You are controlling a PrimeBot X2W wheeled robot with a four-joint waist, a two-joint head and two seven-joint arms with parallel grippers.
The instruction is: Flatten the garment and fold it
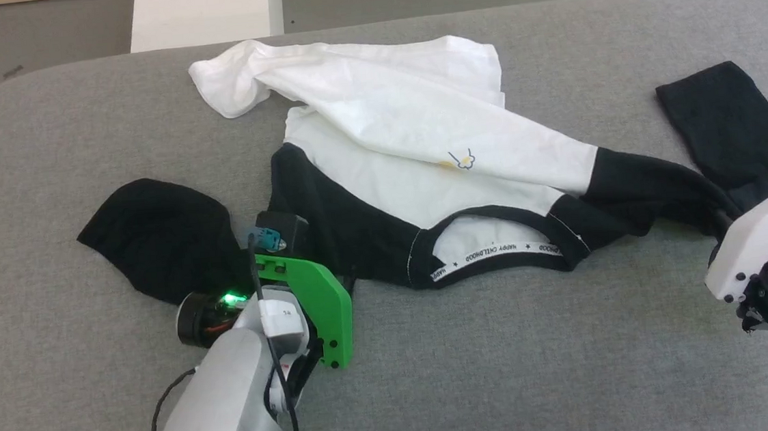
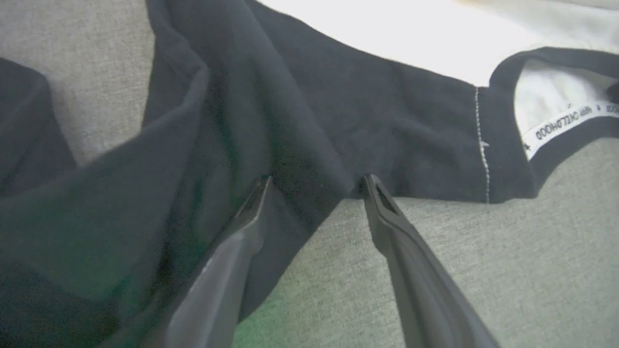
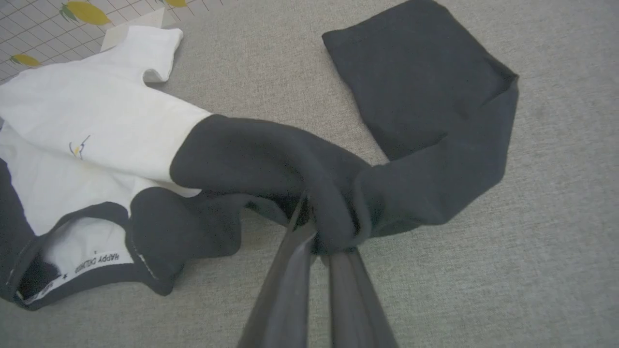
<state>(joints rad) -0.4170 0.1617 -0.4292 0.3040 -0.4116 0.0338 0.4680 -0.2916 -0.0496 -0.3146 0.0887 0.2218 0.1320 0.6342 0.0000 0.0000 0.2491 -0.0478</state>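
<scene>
The garment (image 1: 403, 111) lies crumpled on the grey table (image 1: 506, 370), its white body folded over itself, the small print (image 1: 462, 161) showing and the black neckband (image 1: 497, 261) facing me. One black sleeve (image 1: 152, 227) spreads out to the left, the other (image 1: 726, 120) to the right. My left gripper (image 2: 315, 181) is open at the edge of the left sleeve's shoulder cloth (image 2: 300, 121), one finger over the fabric and one at its hem. My right gripper (image 3: 329, 244) is shut on a bunched fold of the right sleeve (image 3: 435, 121).
A white block (image 1: 204, 14) stands beyond the table's far edge, with dark floor behind it. My left arm's green bracket (image 1: 315, 303) sits just in front of the left sleeve. A gridded sheet with yellow prints (image 3: 48, 24) lies past the shirt's hem.
</scene>
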